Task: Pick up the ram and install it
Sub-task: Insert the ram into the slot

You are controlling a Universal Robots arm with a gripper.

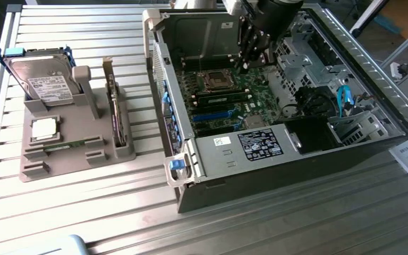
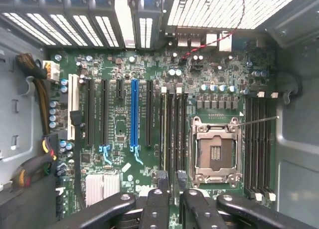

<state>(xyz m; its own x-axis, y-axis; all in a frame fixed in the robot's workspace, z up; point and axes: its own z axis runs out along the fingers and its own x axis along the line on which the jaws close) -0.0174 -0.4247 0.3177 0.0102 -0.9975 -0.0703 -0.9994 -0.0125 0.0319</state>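
Case walls (image 1: 189, 159) round open mobo (image 2: 149, 69)

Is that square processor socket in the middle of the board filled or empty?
Empty. The wrist view shows the socket with its bare contact area inside the metal frame, no chip or cooler over it.

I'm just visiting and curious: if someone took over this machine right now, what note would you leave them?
Gripper: hangs inside the open computer case, above the motherboard; it holds nothing.
Ram: a green stick lies flat in the gray tray, outside the case.
Done: no pick-up shows.
Left: that ram is not yet picked up or installed.
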